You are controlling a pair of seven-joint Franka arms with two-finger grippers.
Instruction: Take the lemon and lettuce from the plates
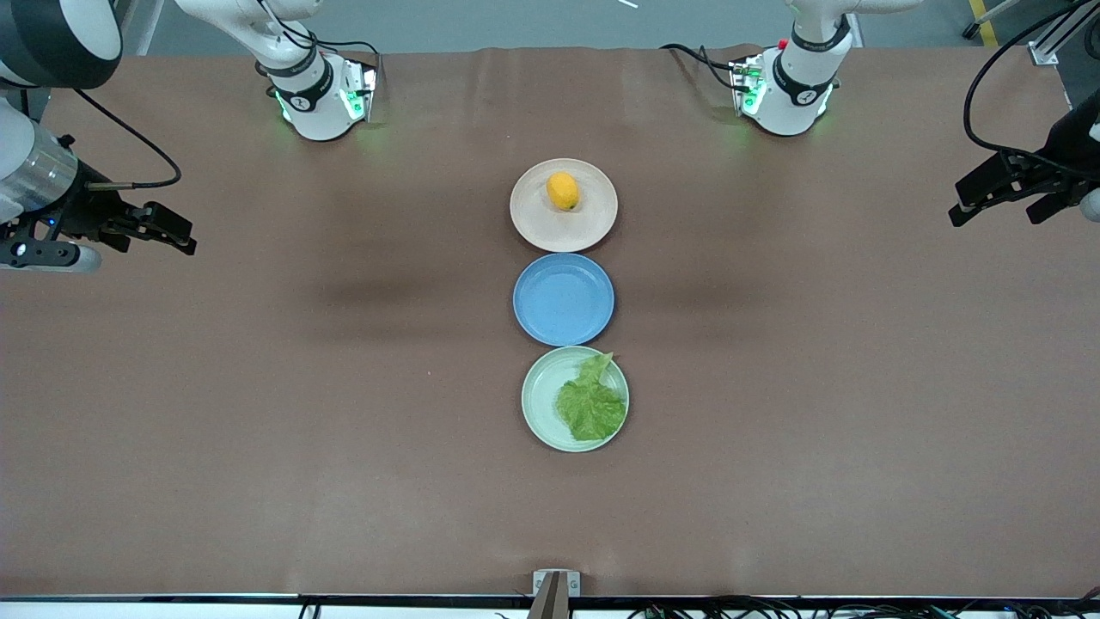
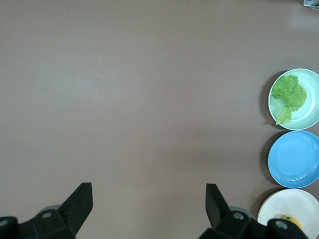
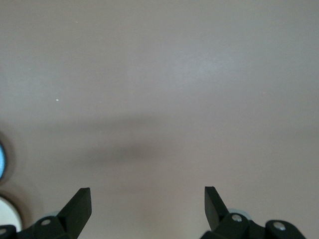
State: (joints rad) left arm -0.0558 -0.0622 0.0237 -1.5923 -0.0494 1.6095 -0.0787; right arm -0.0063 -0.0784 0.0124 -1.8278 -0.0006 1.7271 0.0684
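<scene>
The lemon (image 1: 563, 190) lies on the beige-pink plate (image 1: 595, 229), the plate farthest from the front camera. The lettuce (image 1: 591, 404) lies on the mint green plate (image 1: 540, 397), the nearest one. My right gripper (image 1: 180, 234) is open and empty over bare table at the right arm's end. My left gripper (image 1: 990, 218) is open and empty over the left arm's end. The left wrist view shows its gripper (image 2: 149, 191) over bare table, with the lettuce (image 2: 289, 94), the mint plate (image 2: 310, 113) and part of the lemon (image 2: 289, 220). The right wrist view shows its gripper (image 3: 148, 195) open over bare table.
An empty blue plate (image 1: 564, 299) sits between the two task plates, all three in a line down the table's middle; it also shows in the left wrist view (image 2: 294, 159). The brown table (image 1: 258, 387) spreads wide to either side.
</scene>
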